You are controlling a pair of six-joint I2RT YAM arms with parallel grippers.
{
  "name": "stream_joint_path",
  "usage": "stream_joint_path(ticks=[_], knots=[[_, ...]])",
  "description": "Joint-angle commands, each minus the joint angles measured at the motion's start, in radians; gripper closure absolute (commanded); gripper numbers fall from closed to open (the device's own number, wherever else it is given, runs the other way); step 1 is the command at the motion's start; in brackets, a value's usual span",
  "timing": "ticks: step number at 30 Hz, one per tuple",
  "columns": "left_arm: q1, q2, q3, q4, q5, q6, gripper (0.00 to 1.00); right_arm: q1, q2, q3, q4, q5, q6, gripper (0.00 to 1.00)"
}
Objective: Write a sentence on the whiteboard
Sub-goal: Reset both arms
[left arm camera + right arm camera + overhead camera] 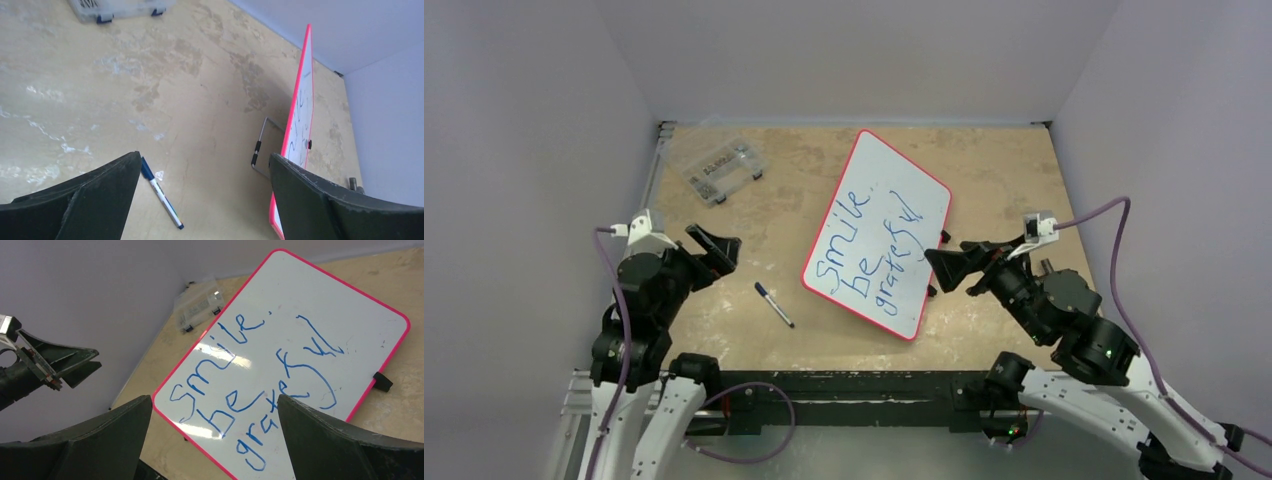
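Observation:
The whiteboard point(894, 175) with its red rim lies slanted in the middle of the table, propped on a wire stand point(262, 147). The sentence point(864, 255) in blue reads "smile be grateful" in three lines point(250, 390). A blue-capped marker point(774, 304) lies loose on the table left of the board. My left gripper point(724, 252) hovers open just left of the marker point(160, 192), and nothing is between its fingers. My right gripper point(944, 270) is open at the board's right edge, above the board point(310, 295), and it holds nothing.
A small clear plastic compartment box point(722, 170) sits at the back left of the table point(1004, 170). Purple-grey walls close the table on three sides. A black foot point(382, 381) sticks out at the board's right rim.

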Motion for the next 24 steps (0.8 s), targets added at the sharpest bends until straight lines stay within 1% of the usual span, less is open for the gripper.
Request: stream_joint_path(ticks=[1, 3, 6, 10, 13, 16, 19, 24], knots=[[0.008, -0.02, 0.108, -0.047, -0.054, 0.174, 0.0, -0.002, -0.047, 0.001, 0.035, 0.048, -0.008, 0.01], [0.008, -0.049, 0.123, -0.028, -0.069, 0.225, 0.0, -0.002, -0.069, 0.003, 0.017, 0.063, -0.011, 0.01], [0.008, -0.115, 0.109, 0.04, -0.087, 0.294, 0.0, -0.002, -0.106, 0.005, -0.017, 0.082, -0.008, 0.01], [0.007, -0.177, 0.063, 0.135, -0.031, 0.386, 0.0, -0.002, -0.158, 0.023, -0.084, 0.122, 0.001, 0.01], [-0.013, -0.204, 0.021, 0.18, -0.046, 0.393, 0.0, -0.002, -0.198, 0.036, -0.145, 0.147, 0.005, 0.01], [-0.013, -0.246, -0.029, 0.231, -0.005, 0.399, 0.0, -0.001, -0.25, 0.038, -0.188, 0.183, 0.024, 0.01], [-0.013, -0.275, -0.054, 0.259, 0.04, 0.412, 0.0, -0.002, -0.324, 0.019, -0.186, 0.194, 0.029, 0.01], [-0.013, -0.284, -0.054, 0.252, 0.042, 0.419, 0.0, -0.002, -0.425, 0.003, -0.174, 0.197, 0.024, 0.01]])
